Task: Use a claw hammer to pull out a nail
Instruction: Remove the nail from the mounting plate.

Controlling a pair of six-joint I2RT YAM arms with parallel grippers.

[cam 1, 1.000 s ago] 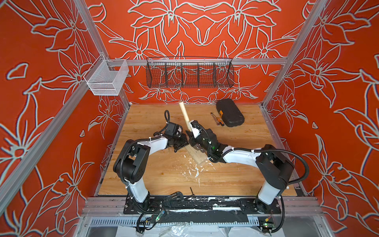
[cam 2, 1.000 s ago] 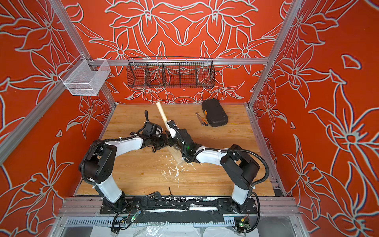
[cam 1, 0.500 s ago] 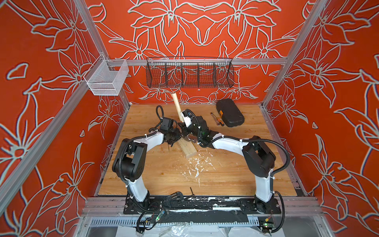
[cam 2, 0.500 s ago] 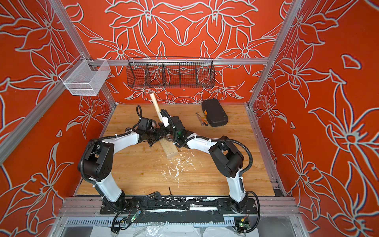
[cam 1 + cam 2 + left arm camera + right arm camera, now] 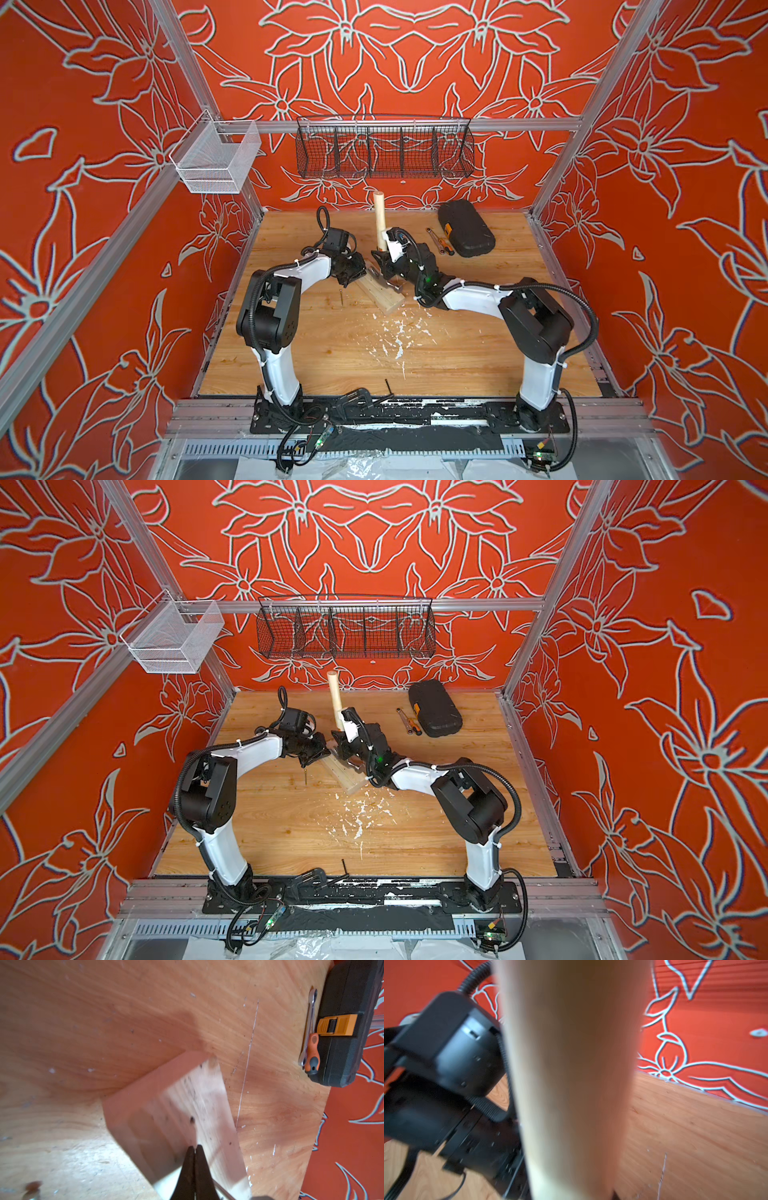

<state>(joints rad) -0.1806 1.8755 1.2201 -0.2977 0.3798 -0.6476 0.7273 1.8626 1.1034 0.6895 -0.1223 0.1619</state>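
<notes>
The claw hammer point(image 5: 379, 220) stands almost upright, its pale handle rising toward the back wall in both top views. Its grey head point(image 5: 390, 285) rests on a pale wood block point(image 5: 384, 297). My right gripper point(image 5: 381, 257) is shut on the lower handle; in the right wrist view the handle point(image 5: 571, 1064) fills the picture and hides the fingers. My left gripper point(image 5: 194, 1147) is shut with nothing in it, tips over the block point(image 5: 187, 1105) at its left end point(image 5: 326, 752). The nail under the head is hidden. A small dark nail-like pin point(image 5: 341, 296) lies left of the block.
A black tool case point(image 5: 466, 227) lies at the back right, with a wrench and an orange-handled screwdriver point(image 5: 311, 1053) beside it. White flecks point(image 5: 395, 336) litter the tabletop in front of the block. A black wire basket point(image 5: 384, 151) and a white mesh basket point(image 5: 216, 162) hang above.
Over the last second the block and both grippers slid toward the back left. The handle leaned left half a second ago and has swung to nearly upright.
</notes>
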